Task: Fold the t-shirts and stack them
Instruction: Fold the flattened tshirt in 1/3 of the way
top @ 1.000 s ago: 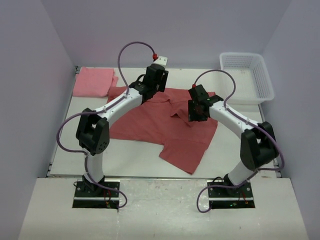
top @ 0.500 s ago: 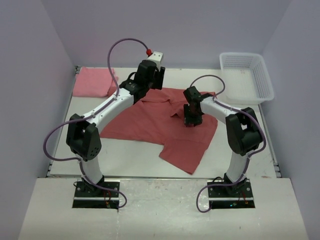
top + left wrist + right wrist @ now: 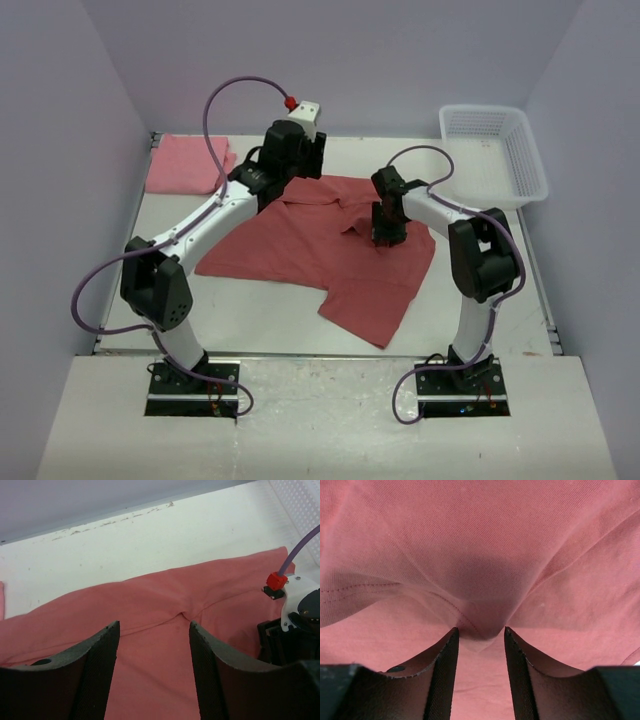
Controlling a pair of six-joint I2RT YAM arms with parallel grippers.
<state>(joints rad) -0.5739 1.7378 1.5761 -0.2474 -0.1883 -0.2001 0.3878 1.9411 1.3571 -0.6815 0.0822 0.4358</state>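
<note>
The brick-red t-shirt (image 3: 300,245) lies spread out and rumpled across the middle of the table. A lighter pink t-shirt (image 3: 185,163) rests folded at the back left corner. My left gripper (image 3: 288,172) hovers over the red shirt's far edge. In the left wrist view it (image 3: 154,626) is open, with only creased red cloth (image 3: 150,595) below the gap. My right gripper (image 3: 386,238) points straight down onto the shirt's right part. Seen from the right wrist, it (image 3: 481,630) is open, its tips either side of a puckered, stitched fold (image 3: 475,580).
A white lattice basket (image 3: 492,155) stands at the back right corner, and its corner shows in the left wrist view (image 3: 300,500). The right arm's wrist with a red cable plug (image 3: 276,582) sits close to the left gripper. Walls enclose the table on three sides.
My right gripper turned to point downward and came down and slightly left onto the red shirt. The left arm's elbow swung left and its gripper rose a little. The shirts have not moved.
</note>
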